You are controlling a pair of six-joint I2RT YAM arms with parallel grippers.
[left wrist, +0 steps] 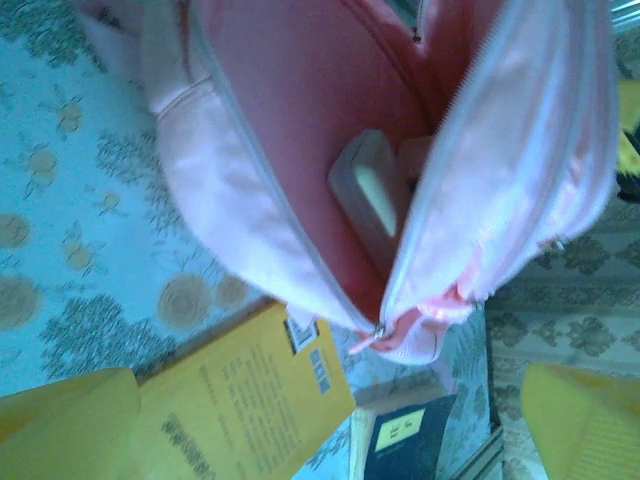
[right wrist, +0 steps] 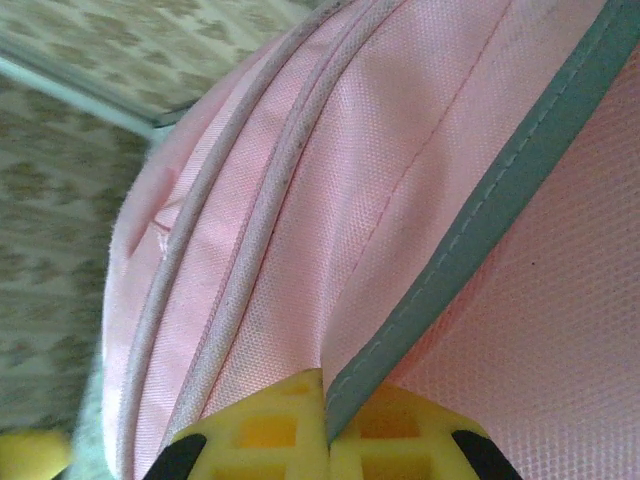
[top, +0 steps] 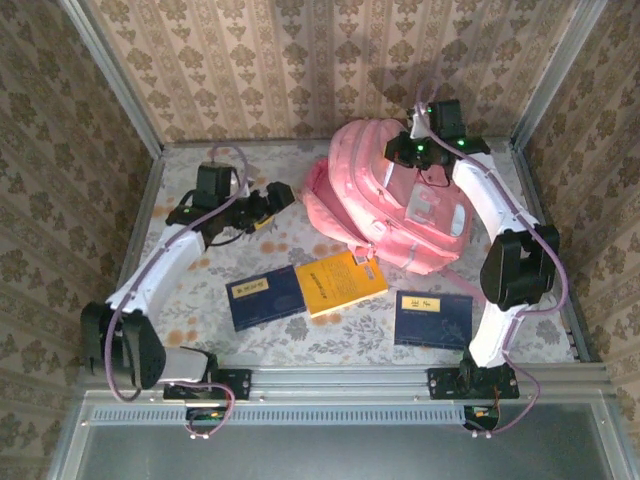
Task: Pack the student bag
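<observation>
Limp-looking pink fabric backpack at the table's far right; seams seem its surest hold, and the right gripper pinches one. Left gripper gapes wide, empty

Even, warm overhead light throws a soft shadow behind the student bag; the left wrist view is bluish, blurred and washed-out.

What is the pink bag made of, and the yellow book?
The student bag looks like woven cloth, perhaps nylon or polyester: a fine matte weave and stitched seams show. Its grey stripe looks smoother, maybe reflective tape. The yellow book seems to be paper with a smooth card cover.
</observation>
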